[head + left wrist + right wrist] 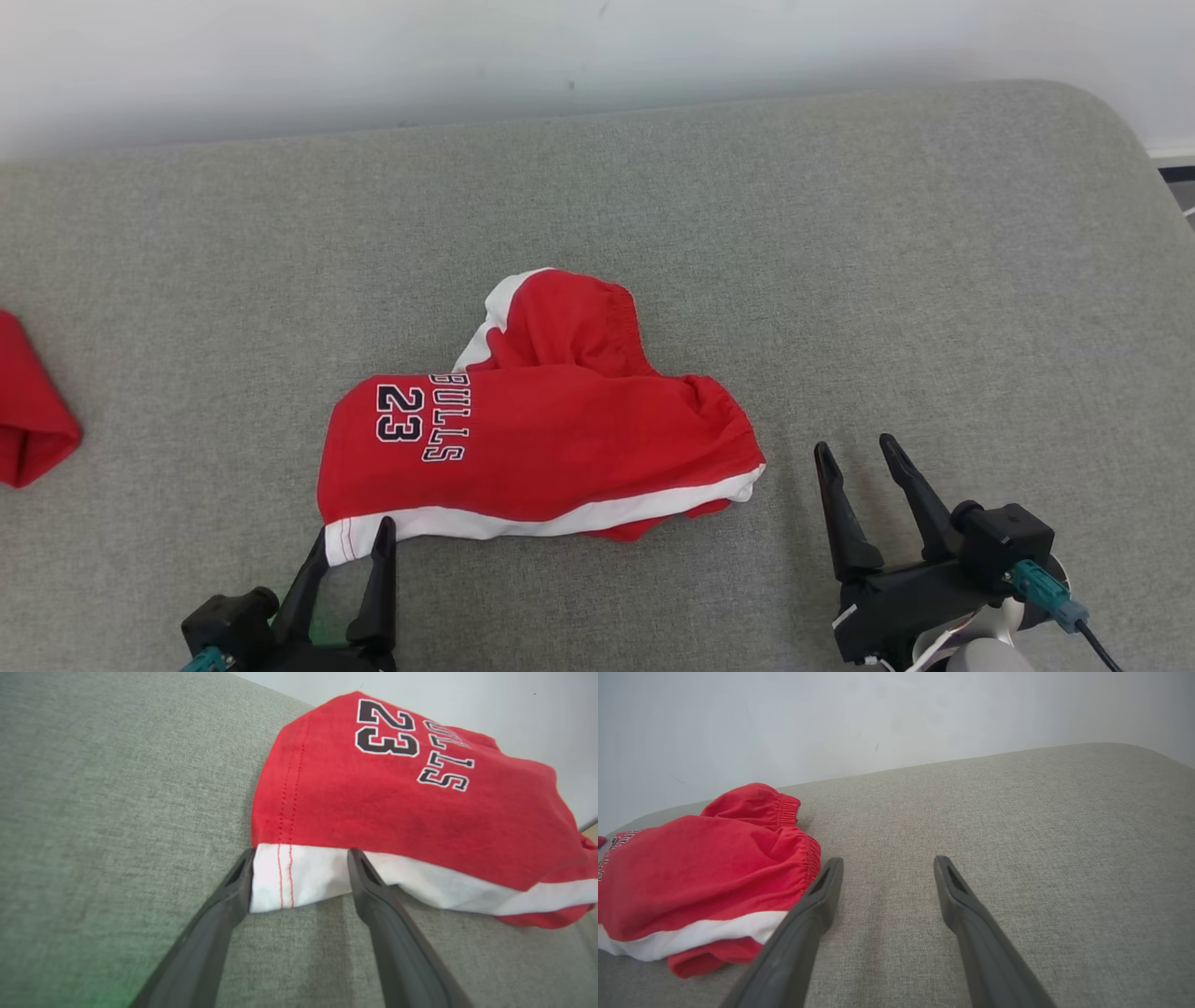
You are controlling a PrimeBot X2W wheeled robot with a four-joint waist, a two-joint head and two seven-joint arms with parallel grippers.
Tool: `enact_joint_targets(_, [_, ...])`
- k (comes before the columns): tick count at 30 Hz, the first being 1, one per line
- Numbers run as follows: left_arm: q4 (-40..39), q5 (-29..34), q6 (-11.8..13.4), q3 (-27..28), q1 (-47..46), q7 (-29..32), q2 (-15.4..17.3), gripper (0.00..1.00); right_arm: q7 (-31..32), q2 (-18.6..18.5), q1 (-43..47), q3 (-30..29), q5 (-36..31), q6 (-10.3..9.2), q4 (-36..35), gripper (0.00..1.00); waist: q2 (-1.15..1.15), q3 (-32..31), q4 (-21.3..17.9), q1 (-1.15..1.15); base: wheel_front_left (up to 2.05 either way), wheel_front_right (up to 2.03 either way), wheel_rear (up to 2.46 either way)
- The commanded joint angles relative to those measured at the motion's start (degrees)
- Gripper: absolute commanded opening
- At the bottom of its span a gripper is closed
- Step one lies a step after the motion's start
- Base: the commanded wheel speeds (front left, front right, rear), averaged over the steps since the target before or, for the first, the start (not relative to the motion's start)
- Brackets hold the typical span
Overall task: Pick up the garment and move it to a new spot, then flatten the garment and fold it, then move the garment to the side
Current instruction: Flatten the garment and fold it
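Two grippers, jaws apart and empty: left gripper [353,534] flanks the white hem corner [289,877] of the red garment [541,439], crumpled on the grey cushion [840,280], right gripper [854,446] near its elastic waistband [810,858]; cloth looks light, limp, probably doubled over, so pinch hem corner and waistband edge.

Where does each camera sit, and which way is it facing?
Head view: on the head, looking down at red shorts on the grey cushion; left gripper and right gripper below.
Left wrist view: left arm, facing the shorts' white corner between its fingers.
Right wrist view: right arm, facing cushion and wall past its fingers.
All share the shorts.
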Motion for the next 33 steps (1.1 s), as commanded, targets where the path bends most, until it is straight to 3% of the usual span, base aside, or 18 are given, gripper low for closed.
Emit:
enact_joint_targets(1, [0.3, -0.3, 0.0, -0.2, 1.7, 0.3, -0.2, 1.00, 0.0, 0.3, 0.0, 0.2, -0.1, 0.05, 0.1, 1.00, 0.00, -0.2, 0.0, -0.01, 0.00, 0.00, 0.00])
enact_joint_targets(3, [-0.2, -0.5, -0.1, -0.3, 1.8, 0.2, -0.2, 0.95, 0.0, 0.3, 0.0, 0.2, 0.0, 0.05, 0.1, 1.00, 0.00, -0.4, 0.1, -0.01, 0.00, 0.00, 0.00])
enact_joint_targets(4, [-0.5, -0.6, -0.1, -0.4, 1.7, 0.2, -0.2, 0.76, 0.0, 0.2, 0.0, 0.2, 0.1, 0.05, 0.0, 1.00, 0.00, -0.4, 0.1, -0.01, 0.00, 0.00, 0.00])
enact_joint_targets(5, [-0.7, -0.4, -0.1, -0.4, 1.5, 0.2, -0.2, 0.49, 0.0, 0.2, 0.0, 0.2, 0.2, 0.05, 0.0, 1.00, 0.00, -0.5, 0.1, -0.01, 0.00, 0.00, 0.00])
enact_joint_targets(6, [-0.8, -0.4, -0.1, -0.4, 1.6, 0.2, -0.2, 0.36, 0.0, 0.2, 0.1, 0.2, 0.3, 0.05, 0.1, 1.00, 0.00, -0.5, 0.1, -0.01, 0.00, 0.00, 0.00])
enact_joint_targets(7, [-0.7, -0.2, -0.1, -0.6, 1.6, 0.2, -0.2, 0.00, 0.0, 0.1, 0.2, 0.2, 0.3, 0.05, 0.1, 1.00, 0.00, -0.5, 0.0, -0.01, 0.00, 0.00, 0.00])
enact_joint_targets(14, [0.5, 1.7, -0.1, 0.0, 0.7, 0.2, 0.0, 0.00, 0.0, 0.2, 0.6, 0.6, 0.8, 0.05, 0.2, 1.00, 0.00, -0.8, 0.2, -0.01, 0.00, 0.00, 0.00])
enact_joint_targets(21, [-4.3, 7.9, 1.1, 9.7, 1.7, 0.2, 0.0, 0.00, 0.0, -1.0, 0.7, 4.4, 3.8, 0.05, 0.3, 1.00, 0.00, -1.0, 1.4, -0.01, 0.00, 0.00, 0.00])
enact_joint_targets(26, [-5.8, 10.5, 1.6, 13.9, 2.6, 0.2, -0.1, 0.00, 0.0, -2.3, -0.1, 9.9, 6.9, 0.05, 0.3, 1.00, 0.00, -0.6, 2.5, -0.01, 0.00, 0.00, 0.00])
enact_joint_targets(33, [-6.1, 9.3, 1.9, 13.6, 2.5, 0.2, -0.1, 0.00, 0.0, -6.3, -1.1, 20.2, 11.2, 0.05, -1.3, 1.00, 0.00, -0.4, 3.5, -0.01, 0.00, 0.00, 0.00])
